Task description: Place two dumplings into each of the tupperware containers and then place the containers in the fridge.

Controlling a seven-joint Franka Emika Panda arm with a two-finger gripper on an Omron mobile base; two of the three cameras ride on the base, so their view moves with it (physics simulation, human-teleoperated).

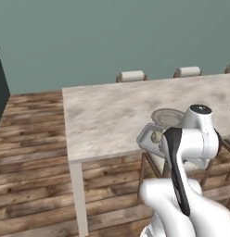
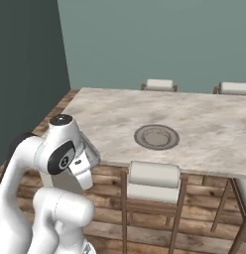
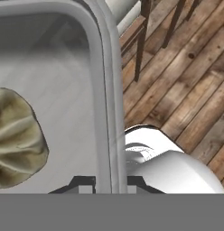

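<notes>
Tool: my tool (image 3: 103, 182) is clamped on the rim of a tupperware container (image 3: 102, 67); in the hand view my two dark tips sit either side of that raised grey rim, pressed close against it.
Container: a shallow light-grey tray with a rounded corner; in the left base view it sticks out past the near edge of the bench (image 1: 107, 115), just beside my wrist; it looks tilted there, though my arm hides much of it; I cannot tell whether it is resting on the bench edge or lifted clear of it.
Dumpling: one lumpy pale beige dumpling (image 3: 16, 137) lies on the container floor, away from the rim I grip; the left base view shows a small pale lump in the tray too; I cannot tell whether a second one is in there.
Plate: a round plate (image 2: 156, 136) sits on the marbled bench top near the near edge; in the left base view it lies just behind the container.
Chairs: a cushioned chair (image 2: 153, 183) stands tucked at the near side of the bench; more chair backs show along the far side.
Floor: a wooden plank floor (image 1: 33, 152) runs under the bench and shows beyond the container rim in the hand view.
</notes>
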